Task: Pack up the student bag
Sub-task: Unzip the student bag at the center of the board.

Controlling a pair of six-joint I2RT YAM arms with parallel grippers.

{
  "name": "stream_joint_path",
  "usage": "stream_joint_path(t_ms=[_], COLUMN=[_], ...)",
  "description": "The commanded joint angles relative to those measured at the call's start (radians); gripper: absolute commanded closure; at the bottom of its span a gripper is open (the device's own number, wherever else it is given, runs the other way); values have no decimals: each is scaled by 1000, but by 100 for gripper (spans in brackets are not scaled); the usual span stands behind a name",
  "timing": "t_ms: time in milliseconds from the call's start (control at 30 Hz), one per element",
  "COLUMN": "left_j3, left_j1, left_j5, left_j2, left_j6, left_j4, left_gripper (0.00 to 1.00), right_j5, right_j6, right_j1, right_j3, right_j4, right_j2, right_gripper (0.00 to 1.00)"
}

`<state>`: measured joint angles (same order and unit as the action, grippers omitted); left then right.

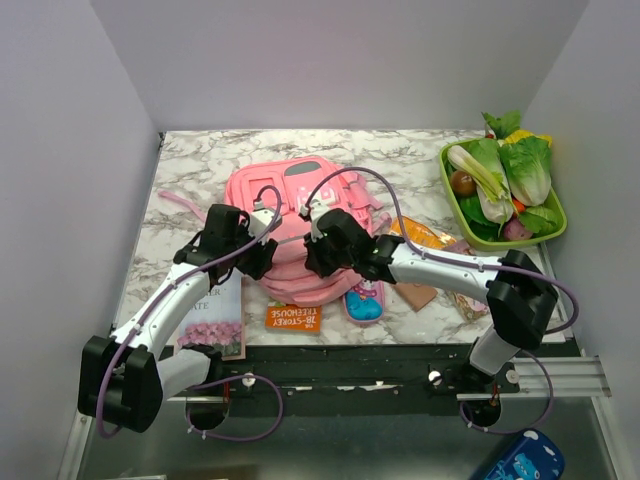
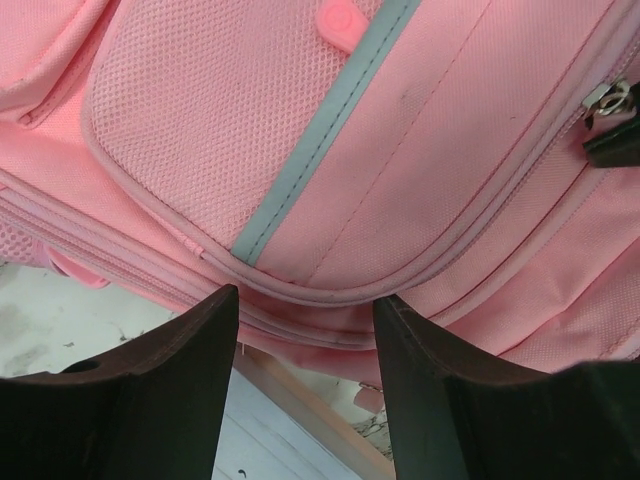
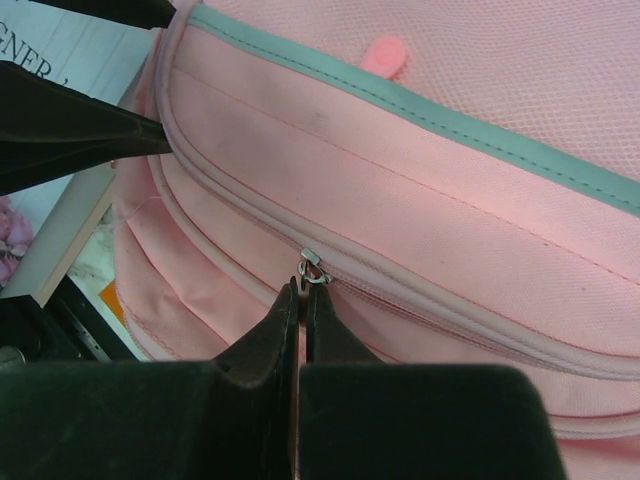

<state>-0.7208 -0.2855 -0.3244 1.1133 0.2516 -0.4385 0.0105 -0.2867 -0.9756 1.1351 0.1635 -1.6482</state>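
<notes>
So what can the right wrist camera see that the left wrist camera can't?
Only the right wrist: a book cover with pink flowers, and the right gripper pinched shut on the zip pull. Only the left wrist: a clear patch of marble table. Both: the left gripper open at the bag's edge, the pink bag, its grey stripe, a pink tab and the zip pull.

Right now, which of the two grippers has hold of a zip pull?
The right gripper: it is shut on the zip pull of the student bag. The left gripper is open, gripping nothing.
</notes>
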Motion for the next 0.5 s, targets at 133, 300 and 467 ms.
stream_joint_path(t_ms=[133,300,467], left_j3=[-15,-54,-92], left_j1=[-11,-14,-15], left_j5=[-114,-134,-145], left_j2=[6,34,48], left_j6=[-103,-138,-152], left_j4=[144,136,141], left_gripper=[36,37,37], right_j5=[92,163,194], right_j6=[30,47,58], right_j1=[-92,-110,-117], right_j3=[71,83,68], right_j4=[-85,-140,-223], right_j2=[-61,-82,-85], right_gripper=[99,99,98])
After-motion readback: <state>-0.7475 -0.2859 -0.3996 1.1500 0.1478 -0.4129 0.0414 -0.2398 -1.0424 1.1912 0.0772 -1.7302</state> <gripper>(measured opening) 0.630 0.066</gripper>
